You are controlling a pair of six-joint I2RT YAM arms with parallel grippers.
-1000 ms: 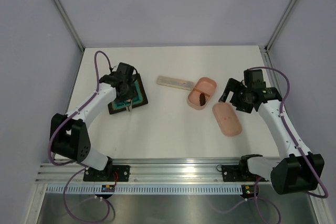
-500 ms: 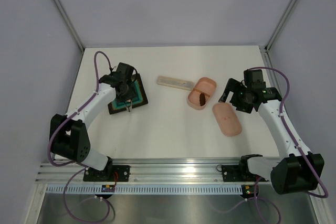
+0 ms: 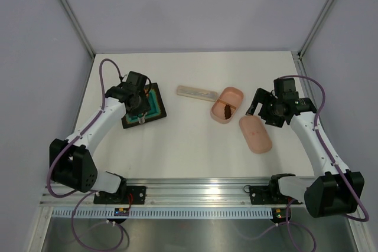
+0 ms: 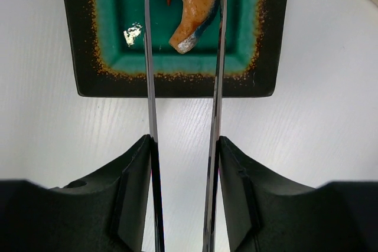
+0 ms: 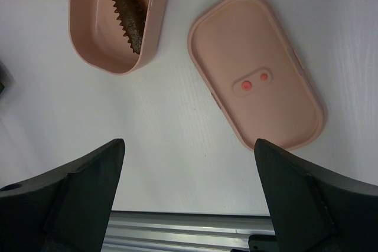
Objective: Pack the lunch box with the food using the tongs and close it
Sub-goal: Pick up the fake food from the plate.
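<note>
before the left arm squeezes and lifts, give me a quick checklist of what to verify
1. tongs held by the left gripper: ok, a finger presses each arm.
2. tongs' arms flank the orange food piece on the tray: ok.
3. tips closed on the piece: cannot tell, tips out of frame.
4. lunch box open, with room beside the dark brown piece: ok.
5. lid off, lying beside the box: ok.
6. right gripper open, holding nothing: ok.

Dark teal-lined tray [image 3: 155, 104], pale slim case [image 3: 197, 92], white table [image 3: 189, 140]

Table [image 3: 189, 146] bears tray [image 4: 177, 85], box [image 5: 88, 33], lid [image 3: 255, 134], perhaps case [image 3: 196, 92].
</note>
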